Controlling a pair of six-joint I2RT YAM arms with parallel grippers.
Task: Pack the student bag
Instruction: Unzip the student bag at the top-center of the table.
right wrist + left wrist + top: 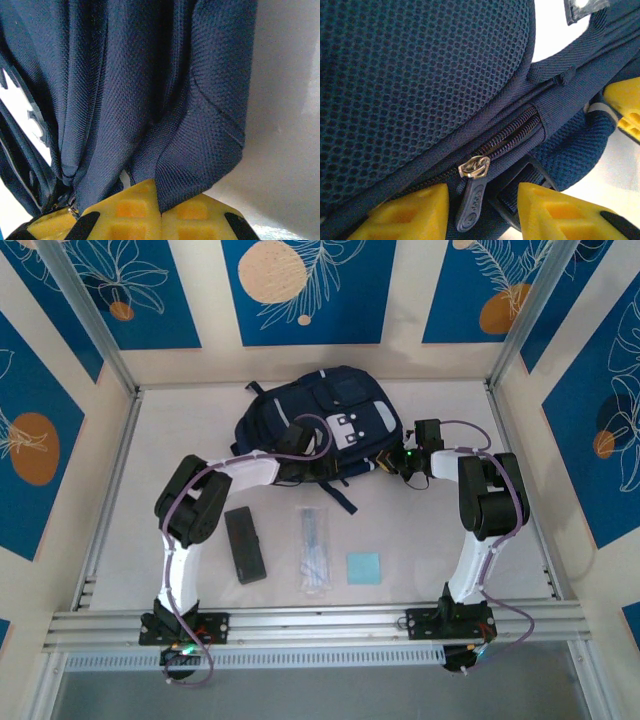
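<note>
At the far middle of the table (pixel 450 530) lies the student bag (pixel 335 410). The right gripper (pixel 159 200) pinches a fabric fold, probably to steady it. The left gripper (pixel 481 195), half open, straddles the zipper pull (pixel 470 206), which it does not yet grip.

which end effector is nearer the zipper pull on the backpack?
Left. The left end effector straddles the zipper pull, one finger on each side. The right end effector is off to the side, pinching a fold of the student bag.
</note>
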